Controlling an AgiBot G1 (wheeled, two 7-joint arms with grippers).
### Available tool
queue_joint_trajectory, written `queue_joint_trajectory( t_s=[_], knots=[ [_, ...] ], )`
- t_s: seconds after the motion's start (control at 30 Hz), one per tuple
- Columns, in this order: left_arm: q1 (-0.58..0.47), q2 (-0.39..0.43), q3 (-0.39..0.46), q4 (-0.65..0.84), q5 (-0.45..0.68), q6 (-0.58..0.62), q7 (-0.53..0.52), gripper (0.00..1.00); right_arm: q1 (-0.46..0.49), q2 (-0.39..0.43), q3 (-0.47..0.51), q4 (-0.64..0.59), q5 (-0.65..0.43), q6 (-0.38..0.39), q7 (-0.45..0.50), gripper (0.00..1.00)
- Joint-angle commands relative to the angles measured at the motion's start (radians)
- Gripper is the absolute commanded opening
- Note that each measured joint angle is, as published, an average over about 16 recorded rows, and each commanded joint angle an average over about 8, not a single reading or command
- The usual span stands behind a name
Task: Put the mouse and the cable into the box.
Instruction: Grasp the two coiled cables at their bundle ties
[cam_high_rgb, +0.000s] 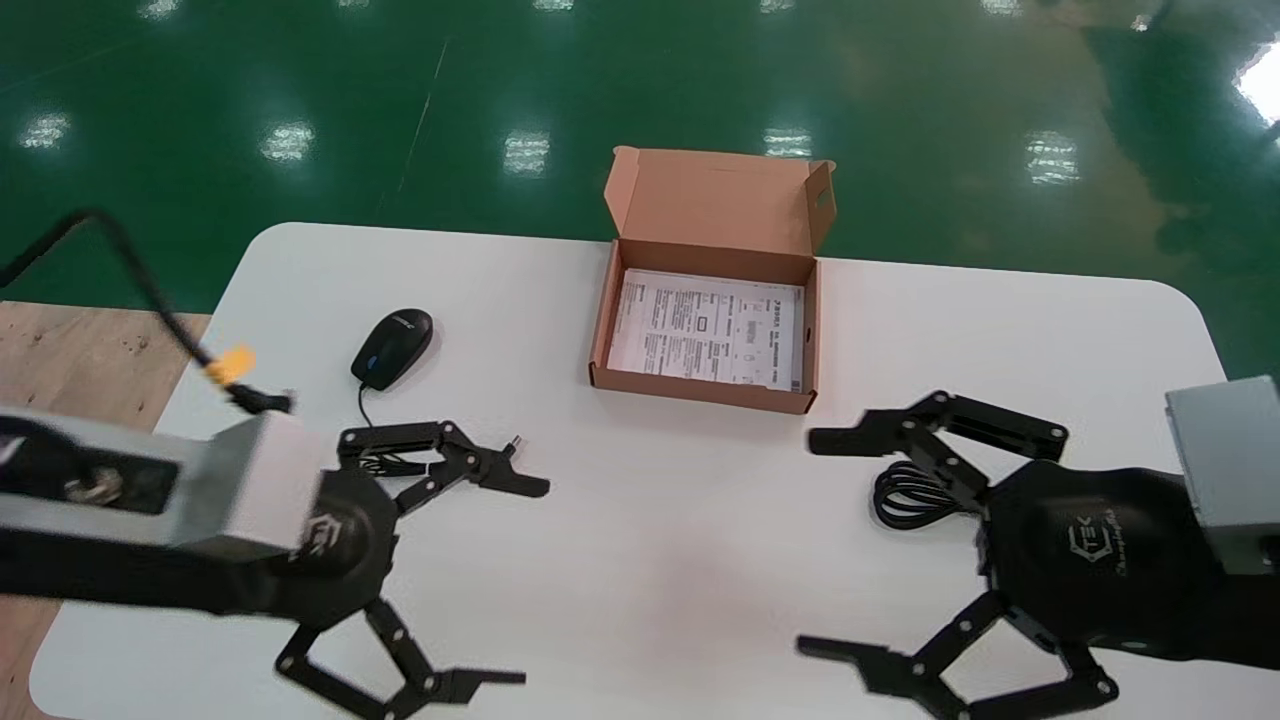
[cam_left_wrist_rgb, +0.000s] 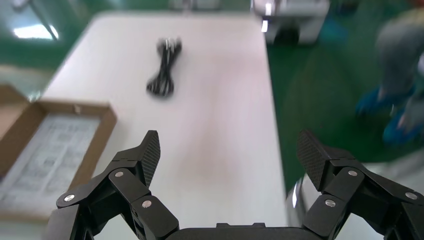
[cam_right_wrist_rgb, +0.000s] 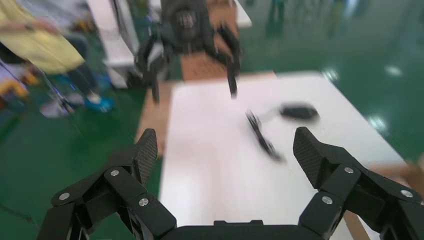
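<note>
A black mouse (cam_high_rgb: 392, 347) lies at the table's left, and its cord runs down to a bundle (cam_high_rgb: 392, 464) beside my left gripper's upper finger. My left gripper (cam_high_rgb: 527, 583) hovers open and holds nothing. An open cardboard box (cam_high_rgb: 700, 393) with a printed sheet inside stands at the middle back. A coiled black cable (cam_high_rgb: 905, 495) lies at the right, partly hidden behind my open right gripper (cam_high_rgb: 810, 545). The left wrist view shows its gripper (cam_left_wrist_rgb: 230, 152) open over bare table, the cable (cam_left_wrist_rgb: 164, 72) far ahead and the box (cam_left_wrist_rgb: 100, 142) to one side. From the right wrist, that gripper (cam_right_wrist_rgb: 225, 150) is open, with the mouse (cam_right_wrist_rgb: 299, 112) and cord bundle (cam_right_wrist_rgb: 262, 137) beyond.
The white table (cam_high_rgb: 650, 560) has rounded corners, with green floor behind it and a wooden surface (cam_high_rgb: 80, 350) at the left. The box lid (cam_high_rgb: 715, 200) stands upright at the back. My left arm (cam_right_wrist_rgb: 192, 30) shows far off in the right wrist view.
</note>
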Motion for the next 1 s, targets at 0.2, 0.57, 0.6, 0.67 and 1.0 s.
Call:
queue_joint_trajectory(
  t_s=[0.2,0.57,0.6,0.67,1.0],
  knots=[
    [-0.196,0.110,0.181,0.162,0.250,0.000,0.096,1.00,0.092,0.044,-0.106,-0.102,-0.221,-0.024,-0.189,1.00],
    [-0.350,0.313,0.351,0.631,0.504,-0.037,0.384,1.00,0.319,-0.062,-0.246,-0.423,-0.564,0.024,-0.468,1.00],
    [-0.355,0.325,0.357,0.665,0.514,-0.042,0.404,1.00,0.333,-0.074,-0.254,-0.450,-0.582,0.028,-0.485,1.00],
    [-0.364,0.346,0.365,0.727,0.528,-0.052,0.442,1.00,0.357,-0.096,-0.267,-0.502,-0.613,0.036,-0.516,1.00],
    [-0.383,0.434,0.383,0.980,0.568,-0.153,0.602,1.00,0.454,-0.211,-0.318,-0.753,-0.728,0.113,-0.666,1.00]
  ],
)
